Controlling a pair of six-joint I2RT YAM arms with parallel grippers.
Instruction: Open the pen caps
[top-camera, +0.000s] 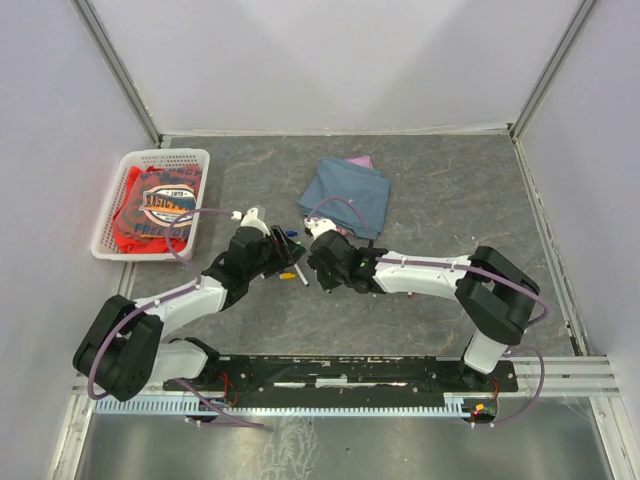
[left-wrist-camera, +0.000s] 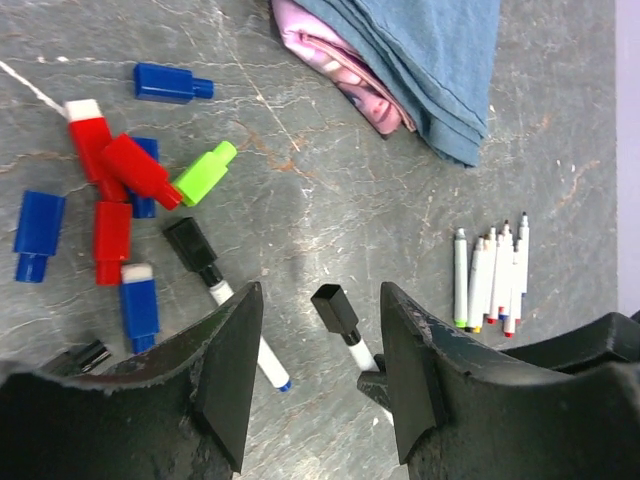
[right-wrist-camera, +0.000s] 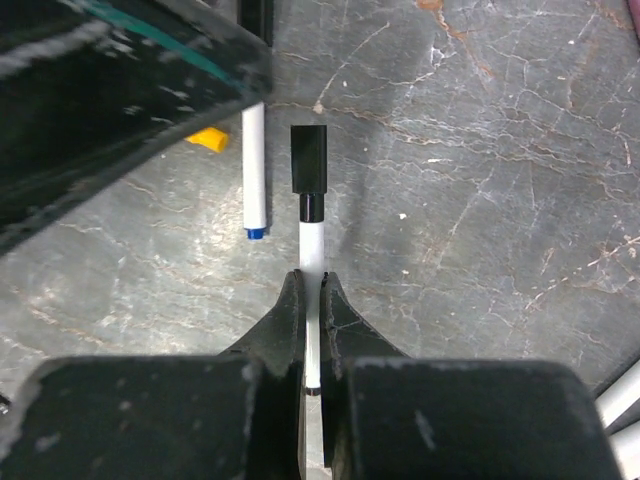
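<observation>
Pen caps (left-wrist-camera: 135, 168) in red, blue, green and black lie loose in a little heap on the grey table (left-wrist-camera: 330, 180), off to one side of the left gripper (left-wrist-camera: 320, 340). Its two fingers are spread about halfway apart. Beyond their tips sits a black cap (left-wrist-camera: 335, 308), stuck on the end of the black-capped pen (right-wrist-camera: 312, 245). Both fingers are still short of that cap, and neither one touches it. The right gripper (right-wrist-camera: 311, 285) is pressed together on the white body of this pen, pinching it. Just beside it lies another pen (right-wrist-camera: 255, 170) with a blue end, and a small yellow cap (right-wrist-camera: 208, 138). More pens (left-wrist-camera: 490, 285) lie side by side in a neat bunch, not far from the folded blue cloth (left-wrist-camera: 420, 60).
</observation>
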